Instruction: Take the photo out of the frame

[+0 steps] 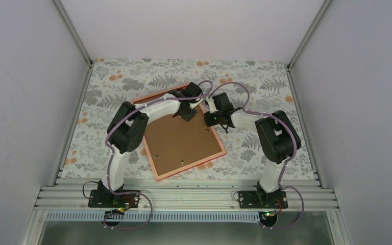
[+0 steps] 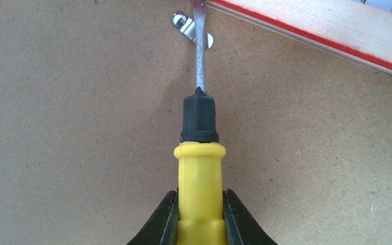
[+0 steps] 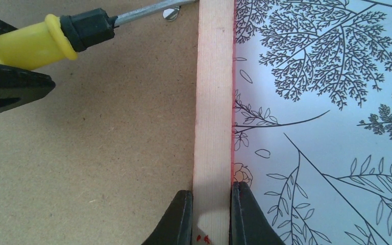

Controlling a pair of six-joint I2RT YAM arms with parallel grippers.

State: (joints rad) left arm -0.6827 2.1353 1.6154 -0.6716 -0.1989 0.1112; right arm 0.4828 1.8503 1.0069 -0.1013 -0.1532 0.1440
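The frame (image 1: 184, 145) lies face down on the table, showing its brown back board and orange-red rim. The photo is hidden under that board. My left gripper (image 2: 200, 196) is shut on the yellow handle of a screwdriver (image 2: 200, 173). The steel blade reaches a small metal clip (image 2: 190, 28) on the board beside the wooden rim (image 2: 326, 23). My right gripper (image 3: 212, 196) is shut on the frame's pale wooden rim (image 3: 213, 102), one finger on the board side and one on the outside. From above, the left gripper (image 1: 188, 113) and right gripper (image 1: 207, 120) meet at the frame's far right edge.
A floral tablecloth (image 1: 265, 148) covers the table. White walls close in the left, right and back. An aluminium rail (image 1: 184, 194) carrying both arm bases runs along the near edge. Two more small fittings show low on the board (image 1: 155, 157).
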